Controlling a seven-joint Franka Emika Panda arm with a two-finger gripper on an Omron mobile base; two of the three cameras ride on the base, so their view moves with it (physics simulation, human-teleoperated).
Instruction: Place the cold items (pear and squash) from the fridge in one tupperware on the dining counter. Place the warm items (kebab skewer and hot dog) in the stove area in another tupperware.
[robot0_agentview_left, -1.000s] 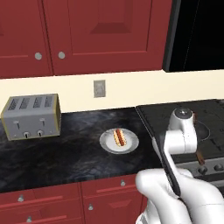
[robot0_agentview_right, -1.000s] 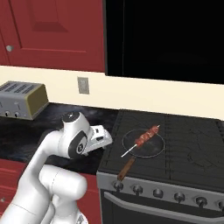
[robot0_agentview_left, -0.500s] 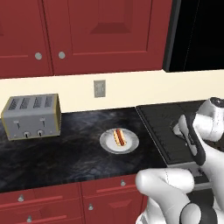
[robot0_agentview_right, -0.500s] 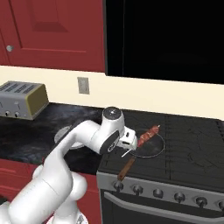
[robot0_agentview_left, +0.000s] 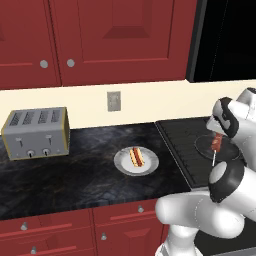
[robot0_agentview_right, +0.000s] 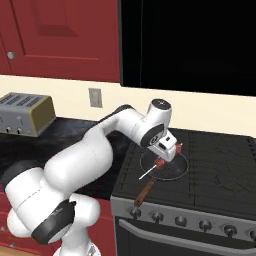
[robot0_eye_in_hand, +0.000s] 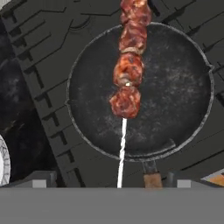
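Swinging across from the counter side, the arm now holds its gripper (robot0_agentview_right: 170, 148) over the stove's round pan (robot0_eye_in_hand: 183, 78). Its fingers are spread. The kebab skewer (robot0_eye_in_hand: 128, 70) lies in the pan, meat chunks toward the far side, its white stick reaching over the rim. The hot dog (robot0_agentview_left: 136, 156) rests on the white plate on the black counter, with a toaster (robot0_agentview_left: 36, 132) further left.

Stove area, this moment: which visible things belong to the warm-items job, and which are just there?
Job:
kebab skewer in the pan
hot dog on the plate
gripper above the pan

Bystanders:
toaster
wall outlet
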